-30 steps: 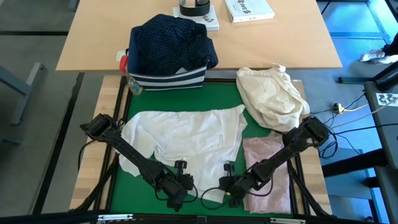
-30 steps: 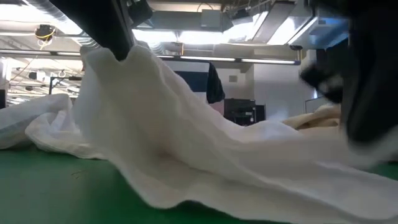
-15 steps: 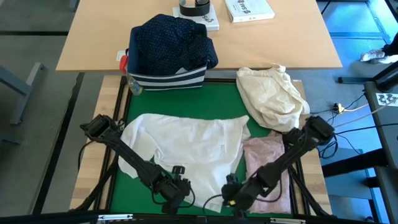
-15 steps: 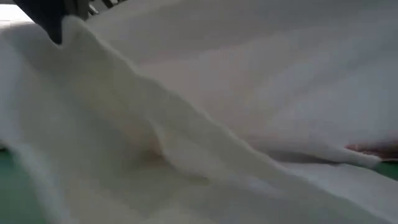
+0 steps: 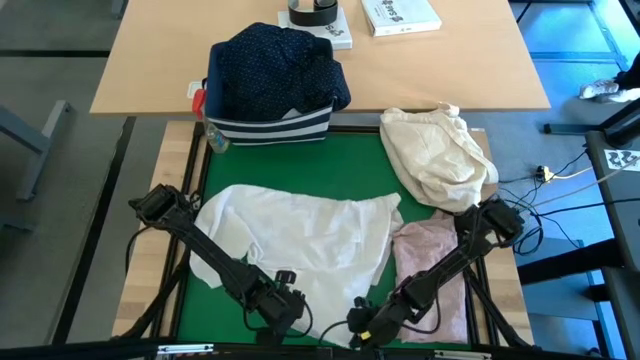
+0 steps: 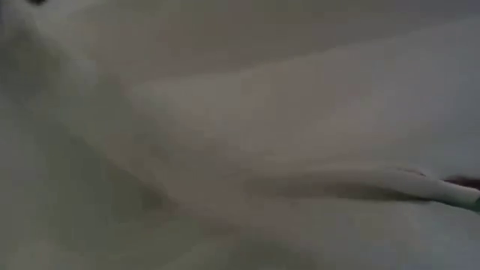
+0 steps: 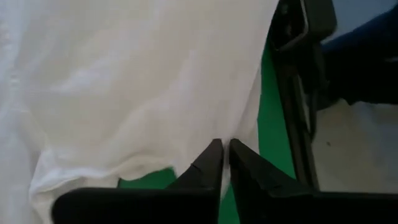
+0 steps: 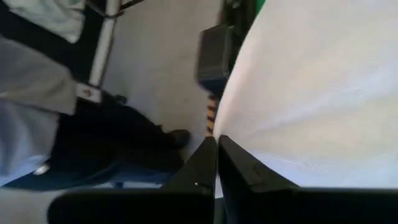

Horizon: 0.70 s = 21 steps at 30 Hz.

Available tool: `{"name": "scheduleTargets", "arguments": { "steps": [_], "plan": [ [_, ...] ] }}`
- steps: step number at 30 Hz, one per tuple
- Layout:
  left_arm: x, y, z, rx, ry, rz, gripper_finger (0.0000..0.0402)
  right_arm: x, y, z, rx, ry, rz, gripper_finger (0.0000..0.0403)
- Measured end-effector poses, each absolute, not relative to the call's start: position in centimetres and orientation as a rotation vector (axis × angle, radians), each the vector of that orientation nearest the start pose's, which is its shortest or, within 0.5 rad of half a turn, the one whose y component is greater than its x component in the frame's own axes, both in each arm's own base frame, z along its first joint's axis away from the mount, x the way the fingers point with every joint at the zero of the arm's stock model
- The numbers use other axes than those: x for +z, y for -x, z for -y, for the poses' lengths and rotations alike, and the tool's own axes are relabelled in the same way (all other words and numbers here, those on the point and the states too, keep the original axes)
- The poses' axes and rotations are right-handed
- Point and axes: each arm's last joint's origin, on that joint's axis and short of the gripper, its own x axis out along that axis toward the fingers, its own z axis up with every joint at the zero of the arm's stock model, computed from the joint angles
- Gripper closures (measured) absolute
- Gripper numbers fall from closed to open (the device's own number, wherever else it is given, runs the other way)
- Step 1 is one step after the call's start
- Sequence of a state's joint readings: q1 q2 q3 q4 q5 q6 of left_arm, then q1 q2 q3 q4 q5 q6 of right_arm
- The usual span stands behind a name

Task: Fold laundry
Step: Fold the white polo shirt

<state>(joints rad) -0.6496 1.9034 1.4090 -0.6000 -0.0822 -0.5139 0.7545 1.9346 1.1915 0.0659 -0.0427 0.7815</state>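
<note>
- The white shirt (image 5: 300,235) lies spread across the middle of the green mat (image 5: 360,160), its near hem drawn right up to the table's front edge.
- The left gripper (image 5: 278,305) sits low at that front edge, its 2 dark fingers (image 7: 208,165) pinched together on the shirt's hem; in the left wrist view only a thin slit shows between them, with white cloth at the tips.
- The right gripper (image 5: 362,322) is just beside it at the same edge, fingers (image 8: 208,158) clamped nearly closed on the hem as well, the white cloth draping over them in the right wrist view.
- In the low view, white fabric fills almost the whole picture, hanging close in front of the lens.
- The pale pink top (image 5: 430,275) lies on the right side of the mat, touching the shirt's edge, with the right arm crossing over it.
- The cream-beige bundle (image 5: 438,155) rests behind the pink top at the mat's far right corner.
- The navy dotted shirt (image 5: 275,65) is heaped in the striped bin (image 5: 270,128) beyond the mat's far edge.
</note>
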Motion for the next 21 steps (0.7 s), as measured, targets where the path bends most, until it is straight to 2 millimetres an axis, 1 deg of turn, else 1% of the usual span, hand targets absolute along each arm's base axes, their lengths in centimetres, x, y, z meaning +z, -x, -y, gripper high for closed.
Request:
{"name": "scheduleTargets", "arguments": {
  "steps": [3,7,11,14,16,21],
  "plan": [
    [20.4,-31.5,23.7,-0.270,0.089,-1.151,0.0340,16.5,-30.0,-28.6,0.530,-0.522,-0.925,0.0352],
    [20.4,-31.5,23.7,-0.333,0.136,-1.190,0.0296,16.2,-29.9,-28.5,0.538,-0.520,-0.951,0.0292],
    [20.5,-31.8,23.9,-0.348,0.209,-1.181,0.0267,16.1,-29.9,-28.3,0.575,-0.527,-1.007,0.0246],
    [20.8,-32.0,25.0,-0.348,0.223,-1.084,0.0259,15.9,-29.7,-28.2,0.558,-0.515,-1.030,0.0229],
    [20.7,-31.7,25.8,-0.328,0.188,-1.032,0.0259,15.9,-29.6,-28.3,0.551,-0.507,-1.024,0.0225],
    [19.5,-30.8,27.5,-0.238,0.077,-0.973,0.0258,15.9,-29.2,-28.8,0.517,-0.428,-0.961,0.0227]
  ]
}}
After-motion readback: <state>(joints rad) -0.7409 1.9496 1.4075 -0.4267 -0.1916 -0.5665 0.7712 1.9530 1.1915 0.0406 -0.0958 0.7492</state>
